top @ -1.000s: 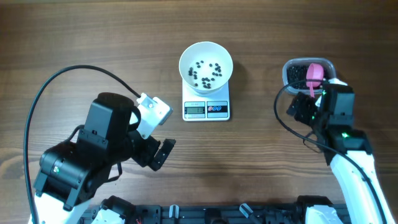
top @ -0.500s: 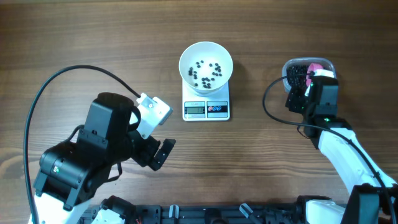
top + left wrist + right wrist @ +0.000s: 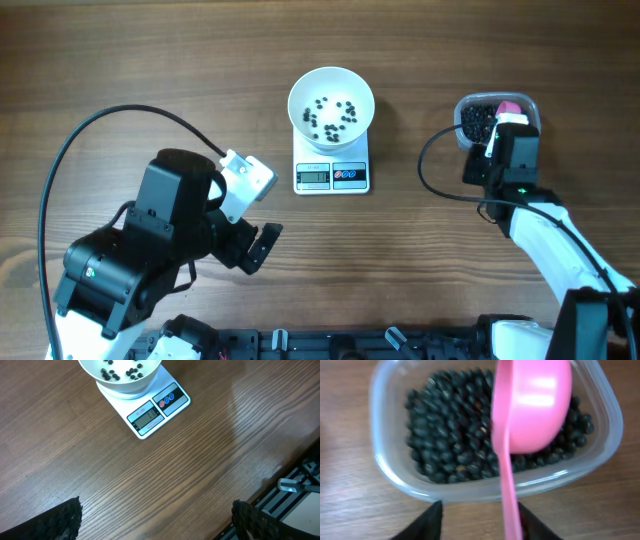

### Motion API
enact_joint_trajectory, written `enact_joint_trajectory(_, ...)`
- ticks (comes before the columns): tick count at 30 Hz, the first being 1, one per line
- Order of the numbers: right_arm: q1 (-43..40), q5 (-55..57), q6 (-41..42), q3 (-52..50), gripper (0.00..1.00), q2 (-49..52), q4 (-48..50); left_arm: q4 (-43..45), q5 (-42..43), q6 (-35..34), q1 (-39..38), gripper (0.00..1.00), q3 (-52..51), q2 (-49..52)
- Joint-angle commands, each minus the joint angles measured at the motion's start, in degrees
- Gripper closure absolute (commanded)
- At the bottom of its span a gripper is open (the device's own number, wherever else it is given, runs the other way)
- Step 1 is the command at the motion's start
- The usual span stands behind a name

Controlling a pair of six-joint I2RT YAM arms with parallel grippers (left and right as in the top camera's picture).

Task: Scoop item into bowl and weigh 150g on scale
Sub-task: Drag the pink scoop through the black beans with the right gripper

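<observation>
Beans (image 3: 450, 445) heaped in clear tub (image 3: 387, 472); a few in white bowl (image 3: 303, 92) sitting on scale (image 3: 332, 176). Right gripper (image 3: 480, 507) over tub, jaws apart astride pink scoop (image 3: 530, 405) handle, not clamped. Left gripper (image 3: 156, 510) wide open, empty.

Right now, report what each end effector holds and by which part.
Left end effector: empty. Right end effector straddles the pink scoop handle, gap on one side: not gripped yet.

At the right stands the tub (image 3: 382, 465) — beans (image 3: 450, 445) in it, the scoop (image 3: 535, 405) lying over them. Well apart to its left we find the bowl (image 3: 331, 103) on the scale (image 3: 332, 176), a few beans inside.
</observation>
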Motion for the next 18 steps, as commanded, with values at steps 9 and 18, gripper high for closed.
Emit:
enact_joint_trajectory(9, -0.7, 5.0, -0.4, -0.3, 0.62, 0.9, 2.9, 0.1, -0.1, 0.9, 0.4, 0.00, 0.7, -0.3)
enact_joint_trajectory(18, -0.7, 4.8, -0.4, -0.3, 0.76, -0.9, 2.8, 0.1, -0.1, 0.9, 0.4, 0.00, 0.7, -0.3)
